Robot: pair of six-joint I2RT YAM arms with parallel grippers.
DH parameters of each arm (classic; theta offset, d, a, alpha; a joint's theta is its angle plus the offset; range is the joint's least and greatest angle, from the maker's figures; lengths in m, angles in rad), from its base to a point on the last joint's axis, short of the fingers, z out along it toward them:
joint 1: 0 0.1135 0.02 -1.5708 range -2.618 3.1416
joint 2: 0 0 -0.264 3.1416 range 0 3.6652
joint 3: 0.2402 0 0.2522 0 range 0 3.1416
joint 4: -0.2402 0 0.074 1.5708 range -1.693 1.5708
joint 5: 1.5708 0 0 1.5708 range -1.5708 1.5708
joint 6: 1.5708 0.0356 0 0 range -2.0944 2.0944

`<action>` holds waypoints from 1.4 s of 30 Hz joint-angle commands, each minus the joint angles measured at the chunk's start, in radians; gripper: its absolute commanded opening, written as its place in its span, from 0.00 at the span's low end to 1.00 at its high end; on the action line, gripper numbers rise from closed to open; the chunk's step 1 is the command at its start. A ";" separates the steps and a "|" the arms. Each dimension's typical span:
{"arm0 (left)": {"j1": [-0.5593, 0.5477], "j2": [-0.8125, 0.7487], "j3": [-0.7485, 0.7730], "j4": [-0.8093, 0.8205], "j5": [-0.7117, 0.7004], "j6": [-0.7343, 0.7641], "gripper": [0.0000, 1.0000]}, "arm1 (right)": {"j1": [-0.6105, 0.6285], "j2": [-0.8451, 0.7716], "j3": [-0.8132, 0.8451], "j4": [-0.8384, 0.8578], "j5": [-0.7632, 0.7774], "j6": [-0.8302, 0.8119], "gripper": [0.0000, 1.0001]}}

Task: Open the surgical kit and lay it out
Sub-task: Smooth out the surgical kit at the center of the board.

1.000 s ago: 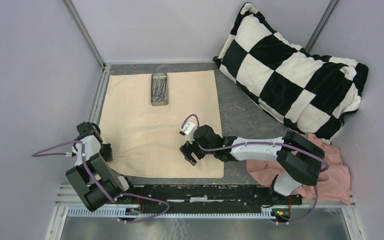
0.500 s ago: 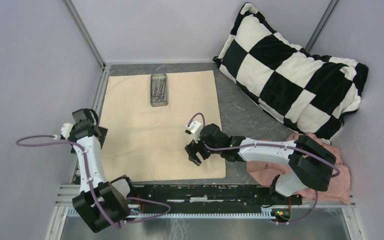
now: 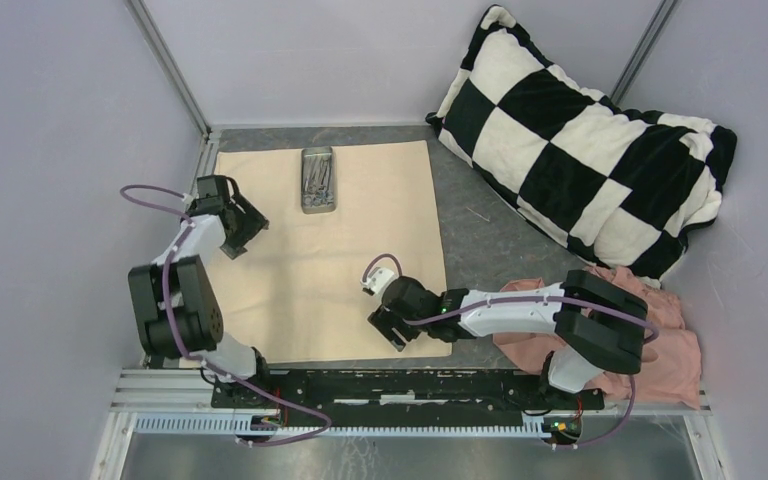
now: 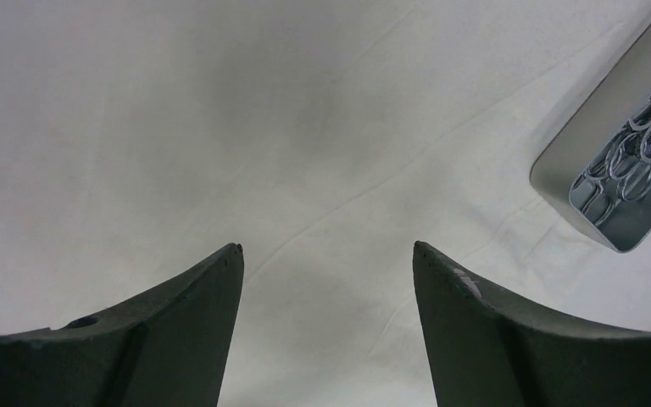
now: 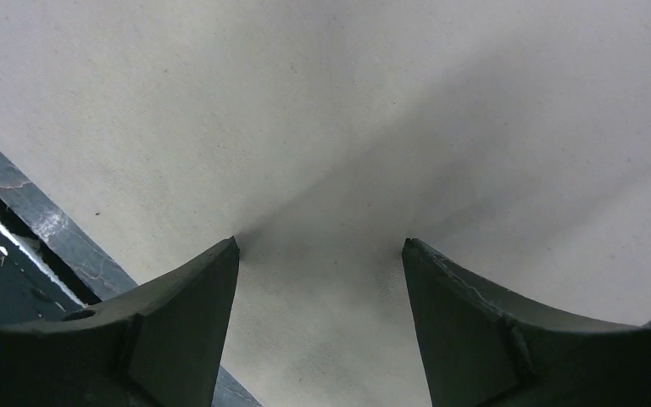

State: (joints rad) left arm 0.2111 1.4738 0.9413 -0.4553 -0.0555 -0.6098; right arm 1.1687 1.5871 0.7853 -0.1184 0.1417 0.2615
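Right gripper (image 3: pixel 392 328) wide, empty, low on the cloth (image 3: pixel 310 265) near its front edge; closing here could bunch and drag it; left gripper (image 3: pixel 242 225) wide, empty, over the cloth's left side; a fast reach could tip the tray (image 3: pixel 320 208) at the far end, spilling the instruments (image 3: pixel 318 180). Since a second ago: left arm swung forward from the near corner.

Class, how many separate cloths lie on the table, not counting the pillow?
2. The beige cloth is spread flat mid-table under the metal tray; the pink cloth lies bunched at the near right. Others may be hidden beneath the pillow.
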 commanded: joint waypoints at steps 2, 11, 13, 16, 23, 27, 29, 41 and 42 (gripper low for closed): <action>0.042 0.223 0.055 0.161 0.175 0.017 0.79 | 0.075 -0.033 -0.086 -0.100 0.176 0.069 0.77; 0.087 0.125 0.033 0.037 0.025 0.119 0.85 | 0.100 -0.237 -0.062 -0.175 0.191 0.055 0.81; 0.080 0.077 0.048 0.019 0.049 0.143 0.84 | 0.097 -0.199 0.017 -0.125 0.188 0.011 0.84; 0.056 0.022 0.057 0.024 0.076 0.131 0.85 | 0.095 -0.045 0.220 -0.091 0.177 -0.028 0.85; 0.048 0.129 0.093 0.149 0.260 0.064 0.85 | 0.141 0.305 0.594 -0.060 0.152 -0.041 0.82; 0.050 0.220 0.139 0.159 0.264 0.081 0.83 | 0.177 0.443 0.730 -0.083 0.156 -0.034 0.72; 0.050 0.242 0.137 0.149 0.240 0.084 0.83 | 0.199 0.482 0.737 -0.083 0.173 -0.036 0.67; 0.087 0.287 0.076 0.142 0.111 0.112 0.84 | 0.302 0.365 0.458 0.005 -0.111 0.039 0.49; 0.086 0.270 0.078 0.140 0.111 0.120 0.85 | 0.289 0.341 0.467 -0.007 -0.097 0.035 0.49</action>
State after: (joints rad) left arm 0.2867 1.7481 1.0382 -0.3111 0.1303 -0.5331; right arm 1.4624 2.0369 1.3144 -0.1108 0.1619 0.2619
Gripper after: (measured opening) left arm 0.838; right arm 0.492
